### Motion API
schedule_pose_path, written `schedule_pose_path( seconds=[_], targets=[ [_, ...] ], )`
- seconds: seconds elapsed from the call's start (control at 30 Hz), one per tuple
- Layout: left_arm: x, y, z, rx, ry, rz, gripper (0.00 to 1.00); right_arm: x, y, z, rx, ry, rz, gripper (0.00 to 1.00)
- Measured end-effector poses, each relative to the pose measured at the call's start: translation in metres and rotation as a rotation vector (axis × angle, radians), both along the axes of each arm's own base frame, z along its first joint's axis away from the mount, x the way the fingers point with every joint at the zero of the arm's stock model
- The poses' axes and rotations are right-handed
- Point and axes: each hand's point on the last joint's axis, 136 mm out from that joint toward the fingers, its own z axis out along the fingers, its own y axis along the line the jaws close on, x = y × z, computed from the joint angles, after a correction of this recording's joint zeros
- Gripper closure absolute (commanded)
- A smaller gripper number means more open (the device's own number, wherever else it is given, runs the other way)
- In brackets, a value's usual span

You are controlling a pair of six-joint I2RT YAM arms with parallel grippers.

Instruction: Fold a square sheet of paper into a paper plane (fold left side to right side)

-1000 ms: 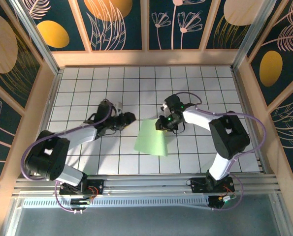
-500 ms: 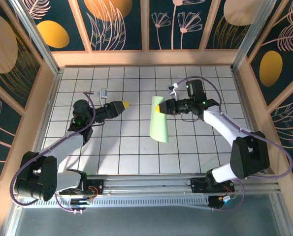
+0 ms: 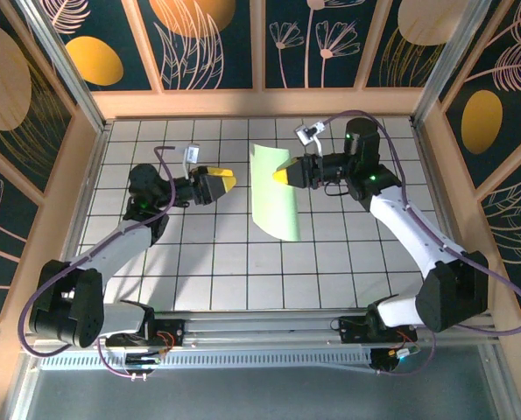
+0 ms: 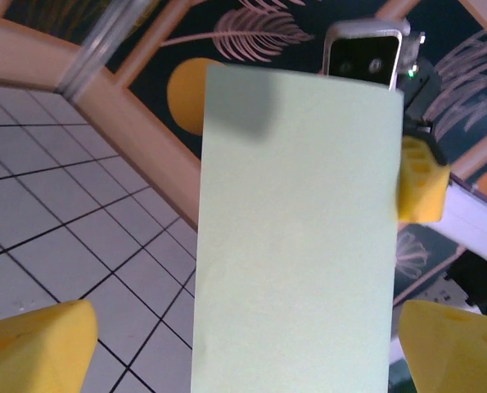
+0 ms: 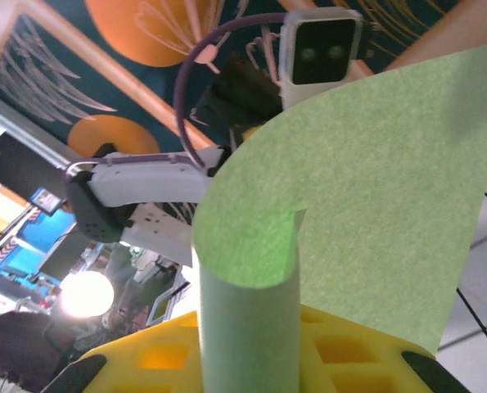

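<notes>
Paper: one sheet of paper (image 3: 273, 194), thin, pale green, matte and smooth, seen as a tall narrow rectangle.
Paper position: lifted off the table (image 3: 242, 280), hanging tilted over the middle of the far half, between the two grippers.
Paper shape up close: in the right wrist view the sheet (image 5: 374, 205) curls into a soft roll where it runs down into the pads. In the left wrist view it (image 4: 296, 237) looks flat, with straight edges.
Right gripper (image 3: 283, 175): clamped on the sheet at its upper right edge, with blocky yellow pads that have square hollows.
Left gripper (image 3: 223, 184): spread wide with nothing in it, yellow tips pointing at the sheet from the left and clear of it.
Arms: two, white and black with purple cables, one on each side.
Table: white tiles with thin dark grid lines.
Walls: pale wood frames around dark panels printed with leaves and orange ovals.
</notes>
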Motion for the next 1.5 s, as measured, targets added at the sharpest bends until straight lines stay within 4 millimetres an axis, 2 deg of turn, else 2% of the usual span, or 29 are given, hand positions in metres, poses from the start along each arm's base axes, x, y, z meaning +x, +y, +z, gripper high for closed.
schedule_pose_path(
  seconds=[0.13,0.27,0.37,0.43,0.53,0.63,0.73,0.9,1.07,1.27,1.4,1.5],
  targets=[
    [-0.011,-0.018,0.013,0.016,-0.068,-0.091,0.06,-0.010,0.006,0.021,0.034,-0.051,0.059,0.76],
    [-0.018,-0.028,0.021,0.023,-0.110,-0.146,0.14,-0.010,0.009,0.026,0.047,-0.074,0.088,0.76],
    [-0.020,-0.029,0.023,0.027,-0.123,-0.161,0.42,-0.005,0.010,0.021,0.042,-0.062,0.090,0.76],
    [-0.020,-0.029,0.024,0.032,-0.129,-0.166,0.67,0.000,0.009,0.016,0.037,-0.058,0.078,0.76],
    [-0.020,-0.029,0.023,0.038,-0.133,-0.168,0.89,0.011,0.004,0.009,0.021,-0.057,0.033,0.75],
    [-0.019,-0.030,0.018,0.051,-0.115,-0.163,0.99,0.025,-0.001,0.003,-0.010,-0.063,-0.038,0.69],
    [-0.015,-0.029,0.011,0.069,-0.090,-0.144,1.00,0.038,-0.006,-0.004,-0.057,-0.078,-0.116,0.61],
    [-0.005,-0.029,-0.007,0.105,0.005,-0.095,1.00,0.064,-0.020,-0.035,-0.183,-0.042,-0.282,0.44],
    [0.000,-0.026,-0.050,0.156,0.162,-0.049,1.00,0.085,-0.041,-0.088,-0.338,0.036,-0.460,0.31],
    [-0.005,-0.021,-0.137,0.267,0.444,-0.026,1.00,0.077,-0.068,-0.164,-0.491,0.211,-0.628,0.27],
    [-0.010,-0.015,-0.194,0.389,0.599,0.003,1.00,0.069,-0.078,-0.202,-0.560,0.317,-0.713,0.29],
    [-0.014,-0.008,-0.224,0.470,0.678,0.023,1.00,0.063,-0.073,-0.219,-0.608,0.358,-0.732,0.41]
  ],
)
